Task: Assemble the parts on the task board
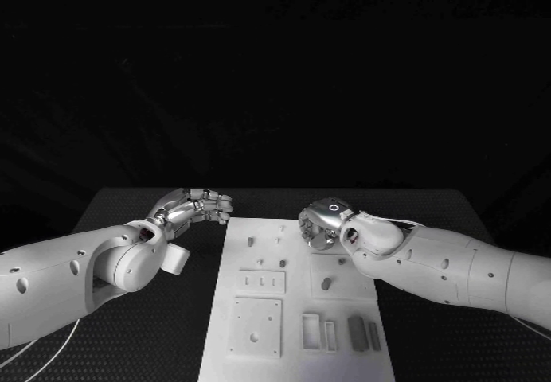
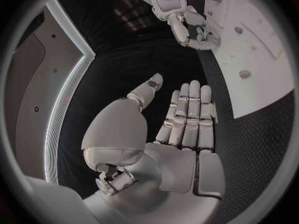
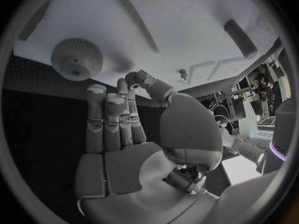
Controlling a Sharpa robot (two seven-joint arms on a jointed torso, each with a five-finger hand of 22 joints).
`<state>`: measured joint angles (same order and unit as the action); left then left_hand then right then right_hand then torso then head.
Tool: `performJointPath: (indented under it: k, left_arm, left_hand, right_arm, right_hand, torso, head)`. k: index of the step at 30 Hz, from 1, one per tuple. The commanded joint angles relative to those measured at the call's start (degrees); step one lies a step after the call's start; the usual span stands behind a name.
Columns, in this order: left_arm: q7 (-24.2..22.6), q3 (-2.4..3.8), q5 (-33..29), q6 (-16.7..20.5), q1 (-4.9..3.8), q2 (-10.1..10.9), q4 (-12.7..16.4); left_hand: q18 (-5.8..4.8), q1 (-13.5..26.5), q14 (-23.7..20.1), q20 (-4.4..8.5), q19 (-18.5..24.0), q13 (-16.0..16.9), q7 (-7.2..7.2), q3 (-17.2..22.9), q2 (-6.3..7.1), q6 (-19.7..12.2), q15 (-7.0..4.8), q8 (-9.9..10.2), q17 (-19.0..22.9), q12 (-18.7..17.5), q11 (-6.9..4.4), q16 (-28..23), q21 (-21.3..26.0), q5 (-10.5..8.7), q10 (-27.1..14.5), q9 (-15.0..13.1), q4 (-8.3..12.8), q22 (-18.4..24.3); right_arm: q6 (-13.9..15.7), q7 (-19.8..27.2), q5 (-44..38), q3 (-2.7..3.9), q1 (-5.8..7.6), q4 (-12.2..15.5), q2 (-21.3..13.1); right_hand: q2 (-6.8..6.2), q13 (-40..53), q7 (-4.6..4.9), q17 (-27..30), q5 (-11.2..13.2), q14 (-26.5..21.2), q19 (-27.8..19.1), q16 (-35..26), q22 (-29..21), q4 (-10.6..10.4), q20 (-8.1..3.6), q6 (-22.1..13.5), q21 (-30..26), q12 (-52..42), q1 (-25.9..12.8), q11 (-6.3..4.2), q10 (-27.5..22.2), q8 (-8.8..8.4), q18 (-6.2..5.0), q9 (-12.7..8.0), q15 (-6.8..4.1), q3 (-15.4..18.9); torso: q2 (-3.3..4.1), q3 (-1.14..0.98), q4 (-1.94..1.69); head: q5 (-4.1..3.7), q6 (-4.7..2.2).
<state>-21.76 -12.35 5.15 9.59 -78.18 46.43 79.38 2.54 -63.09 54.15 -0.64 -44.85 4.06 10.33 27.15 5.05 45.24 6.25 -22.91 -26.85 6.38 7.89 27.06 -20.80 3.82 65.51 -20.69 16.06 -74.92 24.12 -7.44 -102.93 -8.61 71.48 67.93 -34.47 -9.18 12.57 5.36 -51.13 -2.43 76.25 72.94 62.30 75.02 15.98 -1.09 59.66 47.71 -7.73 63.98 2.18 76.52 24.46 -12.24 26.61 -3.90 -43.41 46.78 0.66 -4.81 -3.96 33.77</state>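
The right hand point(image 1: 325, 225) is low, thumb and finger closed on a small toothed part, over the task board's point(image 1: 296, 350) far end by a gear point(image 3: 76, 58). It may knock small parts point(image 1: 326, 282). The left hand point(image 1: 193, 207), fingers together, is waiting beside it.

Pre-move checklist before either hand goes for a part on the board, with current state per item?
1. Left hand free: ok, fingers straight, palm bare.
2. Right hand free: no, a small toothed part is between its thumb and finger.
3. Left hand off the task board: ok, it sits beside the board's far left corner.
4. Right hand over the board: ok, at the far right part, near the round toothed part.
5. Contact between right hand and board: cannot tell.
6. Loose parts reachable: ok, dark bars lie at the near right of the board, unobstructed.
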Motion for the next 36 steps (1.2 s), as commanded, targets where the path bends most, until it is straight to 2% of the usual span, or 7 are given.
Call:
performJointPath:
  k: [1, 10, 15, 22, 23, 26, 36]
  left_arm:
    - [-0.2, 0.06, -0.3, -0.7, -0.04, 0.0, 0.0]
    - [-0.1, 0.08, -0.3, -0.9, -0.04, -0.3, -0.1]
    - [-0.1, 0.09, -0.3, -0.9, -0.04, -0.5, -0.3]
    - [-0.1, 0.10, -0.3, -1.1, -0.04, -0.9, -0.6]
    - [-0.1, 0.10, -0.3, -1.1, -0.04, -0.9, -0.5]
    - [-0.1, 0.11, -0.3, -1.1, -0.04, -0.9, -0.6]
    - [-0.1, 0.21, -0.3, -1.1, -0.06, -0.8, -0.3]
  left_hand:
    - [1.02, 0.2, 0.0, -0.04, 0.5, -0.1, 0.33, -0.1, -0.03, 0.1, 0.21, 0.4, -0.1, -0.3, 0.25, -0.4, 0.3, -0.32, -0.1, 0.1, 0.3, -0.8]
    - [1.03, 0.2, 0.0, -0.05, 0.5, 0.0, 0.34, -0.1, -0.02, 0.1, 0.22, 0.4, -0.1, -0.3, 0.26, -0.4, 0.3, -0.32, -0.1, 0.1, 0.3, -0.9]
    - [1.03, 0.2, 0.0, -0.06, 0.5, 0.0, 0.35, -0.1, -0.03, 0.1, 0.23, 0.4, -0.1, -0.4, 0.27, -0.4, 0.3, -0.32, -0.1, 0.1, 0.3, -0.9]
    - [1.02, 0.2, 0.0, -0.08, 0.5, 0.0, 0.36, -0.1, -0.05, 0.1, 0.24, 0.5, -0.2, -0.4, 0.27, -0.5, 0.3, -0.32, -0.1, 0.1, 0.3, -0.9]
    - [1.02, 0.2, 0.0, -0.08, 0.5, 0.0, 0.36, -0.1, -0.05, 0.1, 0.24, 0.5, -0.2, -0.4, 0.27, -0.5, 0.3, -0.32, -0.1, 0.1, 0.3, -0.9]
    - [1.02, 0.2, 0.0, -0.09, 0.5, 0.0, 0.36, -0.1, -0.05, 0.1, 0.25, 0.5, -0.2, -0.4, 0.28, -0.5, 0.3, -0.32, -0.1, 0.1, 0.3, -0.9]
    - [1.02, 0.1, 0.0, -0.10, 0.5, 0.0, 0.37, -0.1, -0.03, 0.1, 0.26, 0.5, -0.2, -0.4, 0.28, -0.6, 0.3, -0.33, -0.1, 0.1, 0.3, -0.9]
  right_arm:
    - [3.6, -4.0, -3.5, 0.13, 0.02, 0.4, 0.8]
    - [6.3, -6.4, -6.1, 0.25, 0.02, -0.4, 3.9]
    - [6.5, -6.7, -6.4, 0.26, 0.00, -2.1, 6.1]
    - [6.2, -6.6, -6.8, 0.26, -0.01, -3.9, 7.9]
    - [6.2, -6.6, -6.8, 0.26, -0.01, -4.0, 8.0]
    - [6.1, -6.6, -6.9, 0.26, -0.01, -4.5, 8.4]
    - [5.5, -6.2, -6.9, 0.26, -0.02, -6.0, 9.3]
  right_hand:
    - [0.34, 0.1, -0.01, 0.1, -0.3, 0.0, 0.2, 0.3, 1.2, 0.0, -0.48, 0.5, 0.3, -0.1, 0.2, -0.06, 0.4, 0.22, -2.76, 0.2, -0.35, -0.4]
    - [0.00, 0.3, -0.12, 0.2, -0.3, 0.0, 0.2, 0.5, 1.2, 0.0, -0.61, 0.8, 0.6, 0.0, 0.3, -0.11, 0.5, 0.19, -2.76, 0.3, -0.40, -0.7]
    - [-0.13, 0.4, -0.16, 0.2, -0.3, 0.1, 0.2, 0.6, 1.2, -0.1, -0.65, 0.9, 0.8, 0.1, 0.2, -0.12, 0.6, 0.17, -2.76, 0.3, -0.42, -0.9]
    - [-0.34, 0.5, -0.18, 0.2, -0.3, 0.0, 0.2, 0.7, 1.2, -0.2, -0.69, 1.0, 0.9, 0.2, 0.3, -0.12, 0.6, 0.09, -2.76, 0.4, -0.42, -1.1]
    - [-0.36, 0.5, -0.18, 0.3, -0.3, 0.0, 0.2, 0.7, 1.2, -0.2, -0.70, 1.0, 0.9, 0.2, 0.3, -0.12, 0.6, 0.08, -2.76, 0.4, -0.42, -1.1]
    - [-0.38, 0.5, -0.18, 0.3, -0.3, 0.0, 0.2, 0.7, 1.1, -0.3, -0.70, 1.0, 1.0, 0.3, 0.3, -0.12, 0.6, 0.06, -2.76, 0.4, -0.42, -1.2]
    - [-0.62, 0.6, -0.19, 0.4, -0.3, 0.0, 0.1, 0.7, 1.1, -0.4, -0.72, 1.1, 1.1, 0.4, 0.3, -0.10, 0.6, -0.05, -2.76, 0.4, -0.39, -1.5]
  torso:
    - [0.12, -0.04, -0.01]
    - [0.17, -0.06, -0.03]
    - [0.18, -0.06, -0.01]
    - [0.25, 0.02, -0.36]
    - [0.27, 0.04, -0.29]
    - [0.37, 0.10, -0.37]
    - [0.47, 0.06, -0.35]
  head:
    - [0.10, -0.37]
    - [0.08, -0.92]
    - [0.18, -0.97]
    - [0.14, -0.96]
    - [0.18, -1.02]
    - [0.11, -1.13]
    - [0.26, -0.96]
